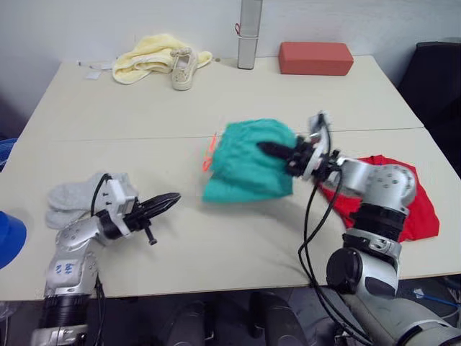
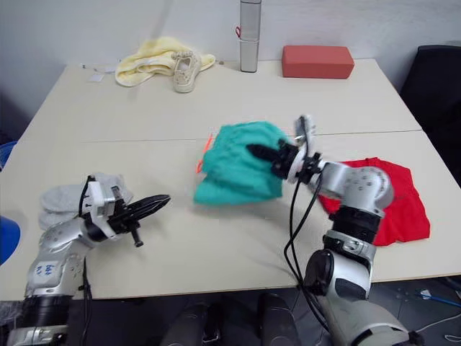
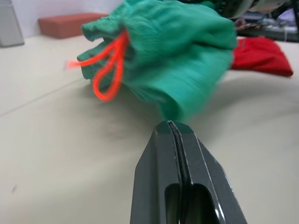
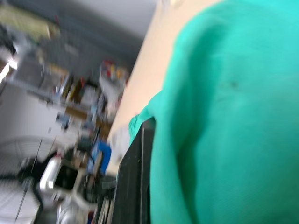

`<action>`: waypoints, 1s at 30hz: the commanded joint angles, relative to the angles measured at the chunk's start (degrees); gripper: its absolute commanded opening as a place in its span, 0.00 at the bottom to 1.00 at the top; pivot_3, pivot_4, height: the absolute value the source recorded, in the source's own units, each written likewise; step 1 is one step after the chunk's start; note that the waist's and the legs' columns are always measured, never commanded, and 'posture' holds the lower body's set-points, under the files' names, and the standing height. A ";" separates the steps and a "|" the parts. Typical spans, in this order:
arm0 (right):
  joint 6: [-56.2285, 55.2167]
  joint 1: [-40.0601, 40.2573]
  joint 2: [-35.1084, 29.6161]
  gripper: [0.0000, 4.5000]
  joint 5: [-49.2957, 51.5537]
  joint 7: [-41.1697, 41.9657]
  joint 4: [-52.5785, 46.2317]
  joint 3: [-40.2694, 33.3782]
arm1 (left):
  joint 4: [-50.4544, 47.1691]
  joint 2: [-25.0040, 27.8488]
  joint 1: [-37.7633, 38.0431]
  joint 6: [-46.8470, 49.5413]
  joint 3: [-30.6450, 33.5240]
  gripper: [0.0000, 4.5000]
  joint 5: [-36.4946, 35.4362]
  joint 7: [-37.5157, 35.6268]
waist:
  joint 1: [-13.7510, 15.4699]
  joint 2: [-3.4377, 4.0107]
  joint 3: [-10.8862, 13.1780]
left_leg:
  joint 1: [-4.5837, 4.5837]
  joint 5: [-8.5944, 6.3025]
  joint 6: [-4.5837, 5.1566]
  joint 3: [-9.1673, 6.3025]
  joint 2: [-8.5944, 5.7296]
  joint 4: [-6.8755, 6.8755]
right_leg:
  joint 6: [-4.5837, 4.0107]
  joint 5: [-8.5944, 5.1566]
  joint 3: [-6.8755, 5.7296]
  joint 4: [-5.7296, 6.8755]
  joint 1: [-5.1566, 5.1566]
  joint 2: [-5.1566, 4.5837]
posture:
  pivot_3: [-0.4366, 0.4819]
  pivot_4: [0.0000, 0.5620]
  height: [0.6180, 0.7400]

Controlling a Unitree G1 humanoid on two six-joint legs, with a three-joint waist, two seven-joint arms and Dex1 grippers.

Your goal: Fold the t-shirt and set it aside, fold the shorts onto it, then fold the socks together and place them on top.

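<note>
The teal-green shorts (image 1: 248, 162) hang bunched in the middle of the table, their orange-pink drawstring (image 1: 209, 151) dangling on the left side. My right gripper (image 1: 268, 149) is shut on the shorts' cloth and holds them up. The red t-shirt (image 1: 407, 194) lies at the right edge of the table, partly hidden behind my right arm. Two light grey socks (image 1: 75, 196) lie at the left front. My left gripper (image 1: 171, 199) is shut with nothing in it, low over the table just right of the socks, pointing toward the shorts (image 3: 177, 51).
At the back of the table lie a pale yellow cloth (image 1: 148, 56), an off-white shoe (image 1: 183, 68), a grey upright cylinder (image 1: 249, 34) and a red-brown block (image 1: 315, 58). A black chair (image 1: 439, 72) stands off the right side. Something blue (image 1: 10, 238) is at the left edge.
</note>
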 commanded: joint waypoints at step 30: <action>-37.11 44.17 3.28 0.00 35.14 -43.91 -28.83 -9.55 | -2.74 -2.04 -1.17 5.43 -5.01 0.00 -1.42 -2.50 | 1.06 0.13 0.03 | 0.16 0.23 0.06 0.06 -0.03 -0.16 | 0.05 0.03 0.19 -0.12 0.09 0.08 | 0.48 0.27 1.00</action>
